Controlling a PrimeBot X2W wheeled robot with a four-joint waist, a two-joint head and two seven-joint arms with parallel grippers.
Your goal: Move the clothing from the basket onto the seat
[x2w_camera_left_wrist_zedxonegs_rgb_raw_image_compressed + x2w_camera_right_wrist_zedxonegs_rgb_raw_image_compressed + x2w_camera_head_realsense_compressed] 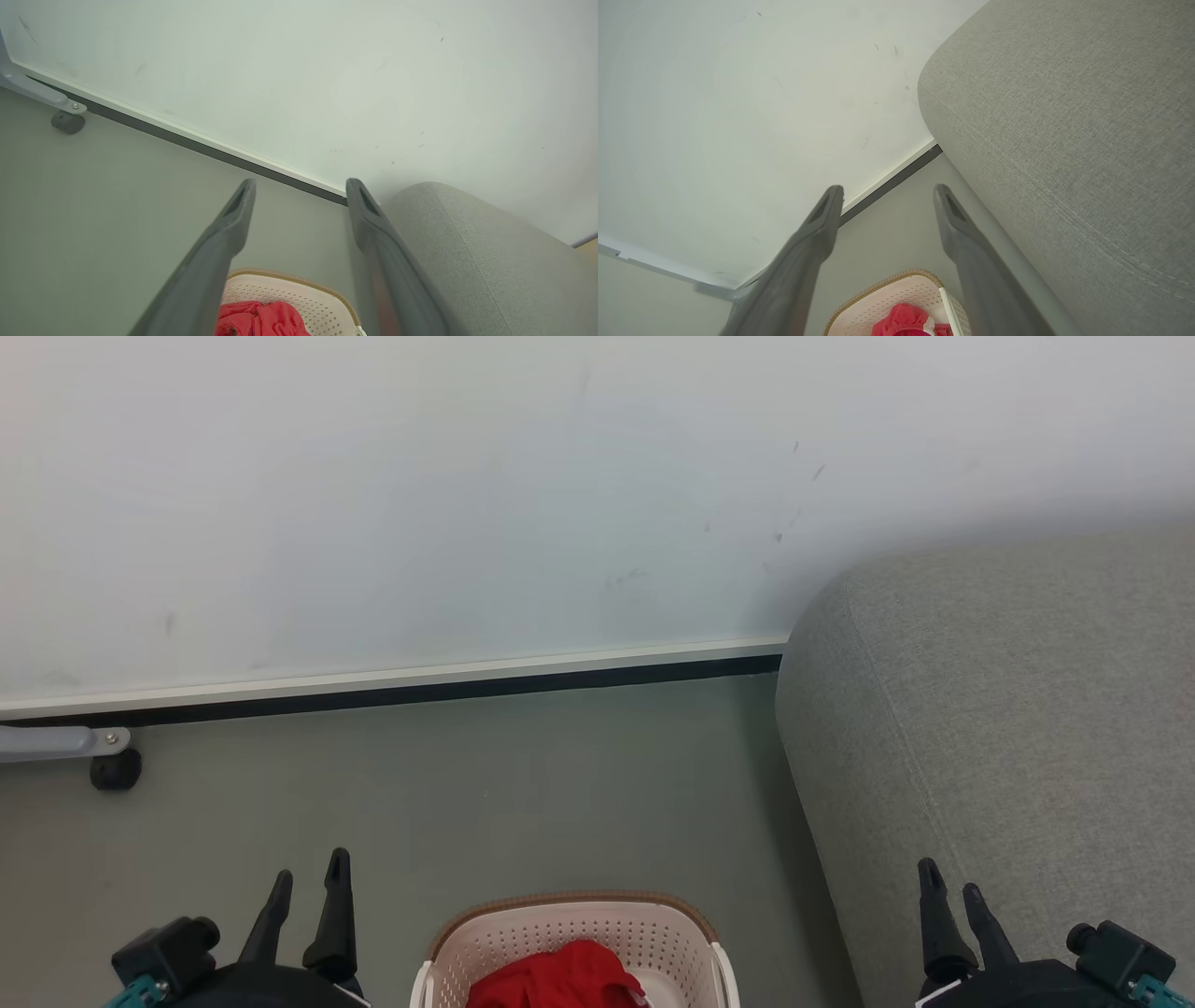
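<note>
Fingers apart and empty, the left gripper (311,868) and right gripper (950,882) flank the basket (579,902), probably ready to lift its clothing (560,975) to the seat (1008,728) beside it.

Soft, even, bright light falls throughout, without glare. The plain white wall (373,504) takes a faint shadow at the upper right, above the large light grey fabric sofa (1008,728). The head view is sharp. Both wrist views look milky, and the long dark fingers (224,242) of the left gripper (301,186) and right gripper (887,191) blur near the lens.
</note>
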